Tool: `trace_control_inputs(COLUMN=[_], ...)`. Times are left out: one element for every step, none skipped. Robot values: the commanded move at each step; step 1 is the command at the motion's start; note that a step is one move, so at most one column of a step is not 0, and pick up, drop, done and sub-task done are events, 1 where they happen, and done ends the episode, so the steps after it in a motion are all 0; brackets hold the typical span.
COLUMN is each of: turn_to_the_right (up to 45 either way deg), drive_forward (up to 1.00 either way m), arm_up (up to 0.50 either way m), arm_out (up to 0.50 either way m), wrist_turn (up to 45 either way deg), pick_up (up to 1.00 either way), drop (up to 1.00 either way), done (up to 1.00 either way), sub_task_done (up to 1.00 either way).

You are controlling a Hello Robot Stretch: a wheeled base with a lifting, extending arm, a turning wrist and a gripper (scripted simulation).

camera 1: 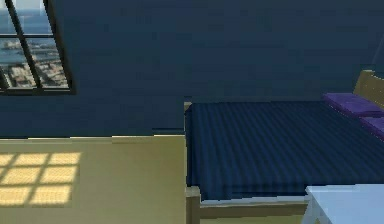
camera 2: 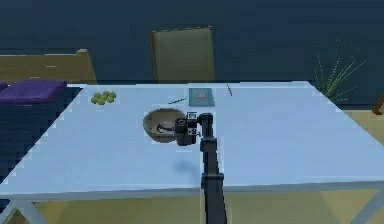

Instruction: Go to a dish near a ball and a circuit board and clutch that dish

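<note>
Resting on the pale worktop (camera 2: pixel 285 140), a little left of its middle, the dish (camera 2: pixel 157 124) is seen as a brown bowl. The end effector (camera 2: pixel 181 130) is placed at its right rim, at the far end of the dark arm (camera 2: pixel 210 175). Whether anything is held cannot be told, since the dish stands on the surface right at the fingers; the state of the fingers cannot be told either, and contact is not confirmed. Risks as judged: the dish could be shoved left across the smooth top if the arm is pushed out; the rounded rim could be lost if it is caught on one side only; the dish could be tipped by a lift with a poor hold. A flat teal rectangle (camera 2: pixel 203 97), likely the circuit board, is laid just beyond the dish, and a small green lump (camera 2: pixel 103 97), possibly the ball, farther left; both are apart from it. Wooden chairs (camera 2: pixel 183 50) are set past the far edge, and a spiky plant (camera 2: pixel 335 75) at the right. Ahead, a navy bed (camera 1: pixel 270 150) with purple pillows (camera 1: pixel 350 102), a dark blue wall (camera 1: pixel 200 50), a window (camera 1: pixel 30 50) and a sunlit floor (camera 1: pixel 110 170) are shown.
</note>
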Motion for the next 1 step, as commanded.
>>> trace_control_inputs(turn_to_the_right=[0.0], drive_forward=[0.00], arm_up=[0.00], arm_out=[0.00], wrist_turn=[0.0], pick_up=[1.00], drop=[0.00], done=[0.00], sub_task_done=[0.00])
